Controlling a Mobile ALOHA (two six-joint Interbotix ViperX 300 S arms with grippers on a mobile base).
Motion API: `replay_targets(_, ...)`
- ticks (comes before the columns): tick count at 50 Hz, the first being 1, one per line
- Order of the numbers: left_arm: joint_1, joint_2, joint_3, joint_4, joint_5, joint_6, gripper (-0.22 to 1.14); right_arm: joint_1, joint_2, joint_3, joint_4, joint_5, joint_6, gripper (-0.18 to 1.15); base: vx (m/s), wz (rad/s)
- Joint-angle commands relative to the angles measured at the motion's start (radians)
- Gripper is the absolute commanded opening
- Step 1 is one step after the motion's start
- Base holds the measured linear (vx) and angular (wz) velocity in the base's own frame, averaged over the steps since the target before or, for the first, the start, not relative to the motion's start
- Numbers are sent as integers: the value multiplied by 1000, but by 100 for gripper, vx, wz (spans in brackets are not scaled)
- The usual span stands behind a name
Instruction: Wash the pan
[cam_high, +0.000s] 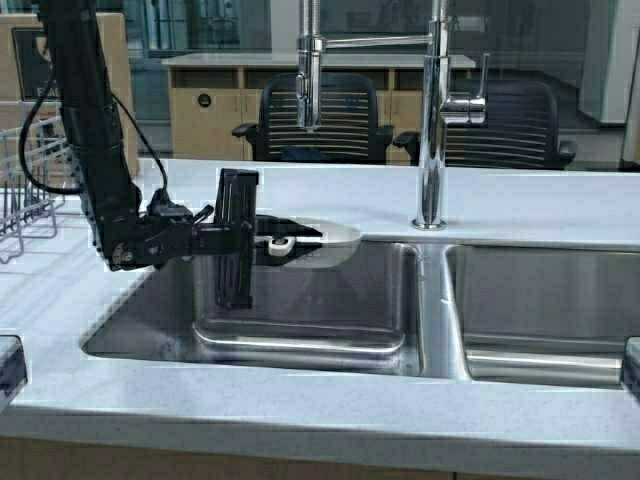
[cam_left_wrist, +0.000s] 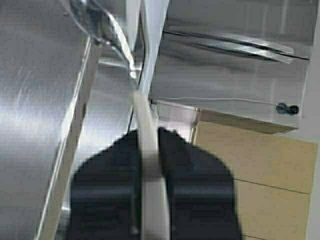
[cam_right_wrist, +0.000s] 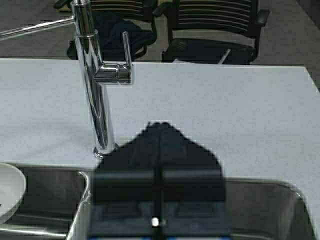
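Observation:
The white pan (cam_high: 325, 238) hangs roughly level over the back of the left sink basin (cam_high: 300, 310), near its rear wall. My left gripper (cam_high: 262, 243) reaches in from the left and is shut on the pan's white-and-grey handle (cam_high: 283, 243). In the left wrist view the two black fingers (cam_left_wrist: 187, 175) clamp the white handle (cam_left_wrist: 149, 145) edge-on, with my left gripper (cam_left_wrist: 148, 136) above steel sink walls. My right gripper (cam_right_wrist: 159, 126) is shut and empty, on the move; the pan's rim (cam_right_wrist: 11, 192) shows far off in the right wrist view.
A tall chrome faucet (cam_high: 431, 130) stands on the counter behind the divider between the basins, with a pull-down sprayer (cam_high: 308, 75) above the pan. A wire dish rack (cam_high: 25, 190) sits at the far left. The right basin (cam_high: 545, 310) holds nothing. Office chairs stand beyond the counter.

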Motion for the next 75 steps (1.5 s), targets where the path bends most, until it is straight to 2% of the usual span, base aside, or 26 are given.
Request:
replay_targets(1,-28,-64,25,-23,-64,31,3,0,54,-43,2,-2,0,6,15,5)
replay_targets(8,-38,-83,91,-52,-98,52,3,6,143,-89,2,-5,5,6,15,2)
replay_targets(14,-44,-107,158,-109,-123,95,3,15,245,-181,0,-11,2,7,15,-6)
replay_targets(19,-44,-123,202,-114,-153,118,3,43,342,-272,0,-11,3,17,13,-10)
replay_targets(21,-44,-126,215,-114,-170,121,3,63,390,-305,0,-11,3,26,12,-9)
replay_targets(24,-48,-129,230,-115,-193,123,3,80,465,-356,-5,-9,2,47,10,-5)
replay_targets(28,-51,-130,252,-117,-216,126,3,106,565,-422,-17,-2,2,84,8,-3)
replay_targets(29,-51,-130,256,-117,-219,127,3,114,598,-443,-18,-2,2,97,7,-3)
replay_targets(31,-51,-130,268,-118,-227,130,3,123,644,-472,-20,-2,3,110,7,-2)
replay_targets(32,-51,-130,273,-118,-230,130,3,130,664,-485,-20,-2,2,111,6,-3)
replay_targets(38,-51,-127,299,-118,-242,138,3,144,764,-551,-21,-2,2,102,5,-2)
replay_targets(53,-51,-118,296,-121,-252,144,3,146,945,-707,-74,-3,2,104,2,0)
replay_targets(75,-51,-118,299,-126,-252,143,3,141,1186,-960,-77,46,-2,104,0,0)
